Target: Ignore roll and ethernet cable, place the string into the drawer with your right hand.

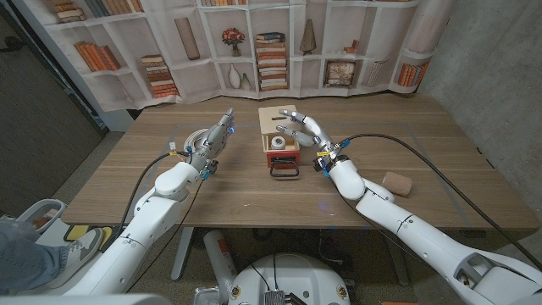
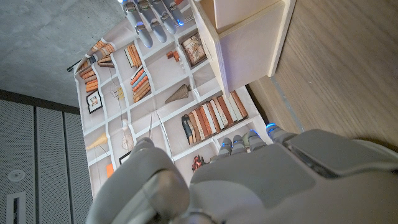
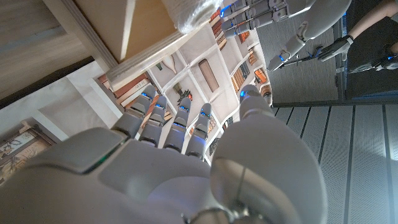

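A small wooden drawer box (image 1: 275,119) stands at the table's middle with its red-fronted drawer (image 1: 282,159) pulled out toward me. A pale spool of string (image 1: 278,142) sits inside the drawer, and its wrapped side (image 3: 193,12) is close in the right wrist view. My right hand (image 1: 305,131) hovers just right of the drawer, fingers spread over it and holding nothing. Left of the box, my left hand (image 1: 216,135) stands with its fingers stretched out and empty. The box (image 2: 249,37) and my right hand's fingertips (image 2: 152,18) are in the left wrist view.
A coiled ethernet cable (image 1: 195,140) lies just behind my left hand. A brown roll (image 1: 396,183) lies on the table to the right of my right arm. A printed bookshelf backdrop (image 1: 254,51) closes off the far side. A person's leg (image 3: 373,18) is at the picture's edge.
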